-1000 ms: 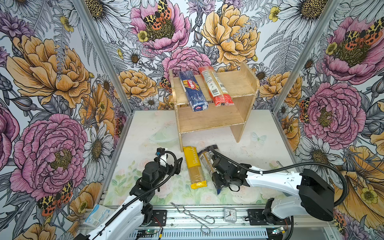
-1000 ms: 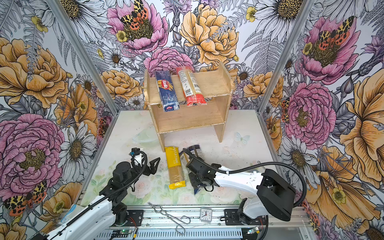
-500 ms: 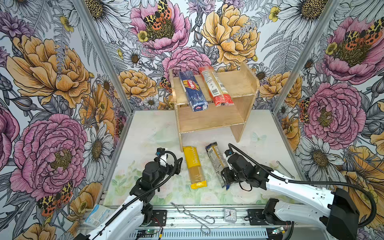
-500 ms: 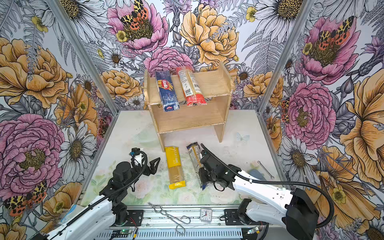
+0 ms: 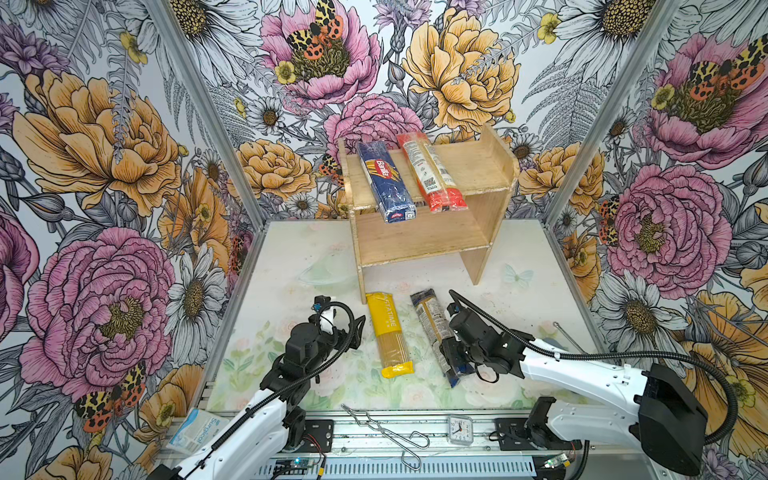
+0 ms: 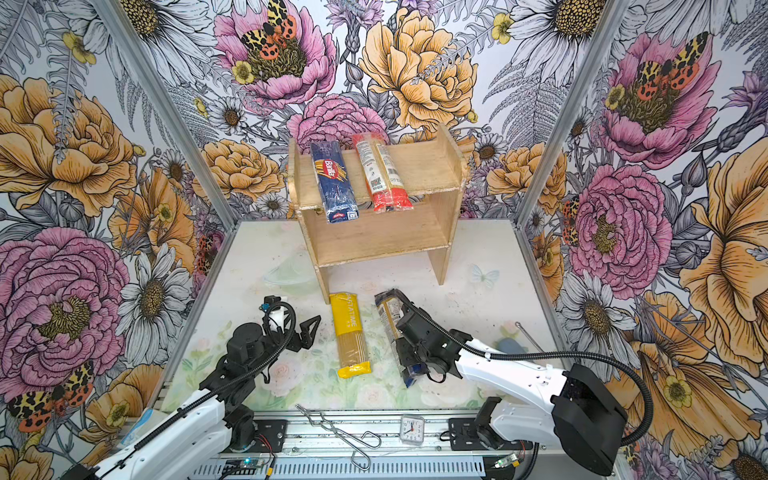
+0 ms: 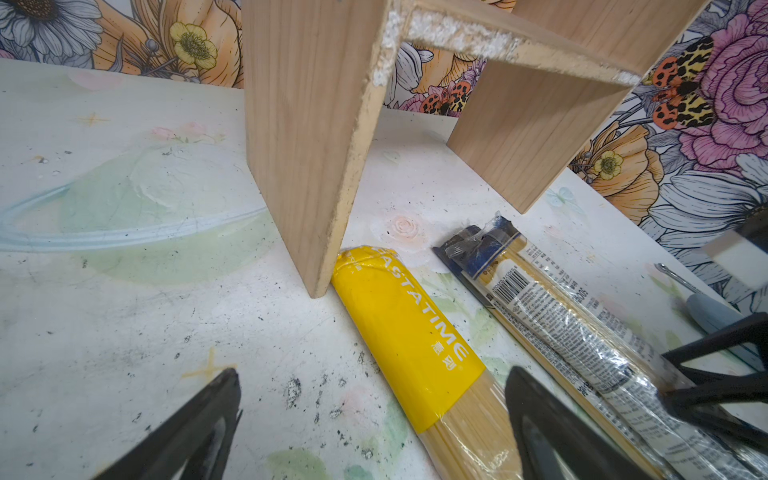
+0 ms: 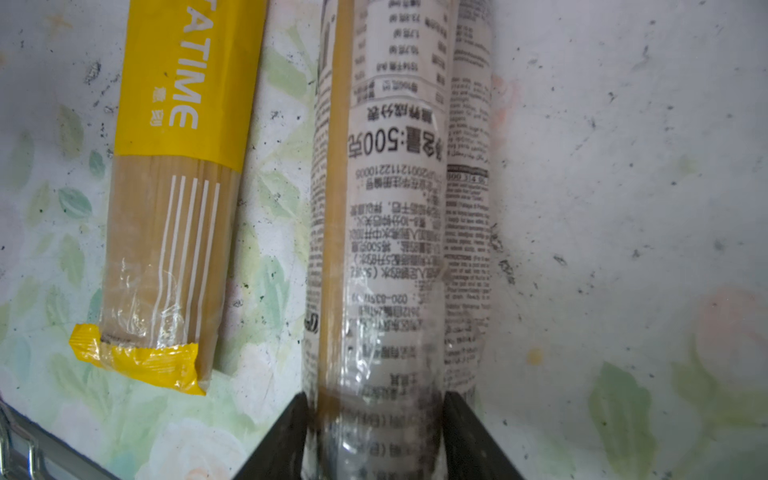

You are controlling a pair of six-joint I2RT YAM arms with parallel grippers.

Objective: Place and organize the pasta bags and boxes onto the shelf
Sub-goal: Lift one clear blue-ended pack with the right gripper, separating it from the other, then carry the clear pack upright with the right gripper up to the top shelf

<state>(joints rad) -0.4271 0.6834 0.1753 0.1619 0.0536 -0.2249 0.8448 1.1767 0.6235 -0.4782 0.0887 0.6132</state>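
The pale wooden shelf (image 5: pixel 428 237) (image 6: pixel 386 232) stands at the back. On its upper board lie a dark blue Barilla pack (image 5: pixel 386 183) and a red-ended clear pack (image 5: pixel 432 174). On the table in front lie a yellow pack (image 5: pixel 388 332) (image 7: pixel 407 328) and a clear bag with dark ends (image 5: pixel 428 316) (image 8: pixel 390 187). A second clear bag (image 8: pixel 467 208) lies tight against it. My right gripper (image 5: pixel 451 361) (image 8: pixel 376 401) is opening around the clear bag's near end, a finger on each side. Left of the yellow pack, my left gripper (image 5: pixel 353 332) (image 7: pixel 372 374) is open and empty.
Metal tongs (image 5: pixel 386 428), a small clock (image 5: pixel 460 430) and a white-blue Surgical packet (image 5: pixel 195 430) lie along the front rail. A thin metal tool (image 5: pixel 567 336) rests at the table's right side. Floral walls close in the left, back and right.
The right arm has swung out to the right. The clear bag has moved a little away from the yellow pack. The left arm has not moved.
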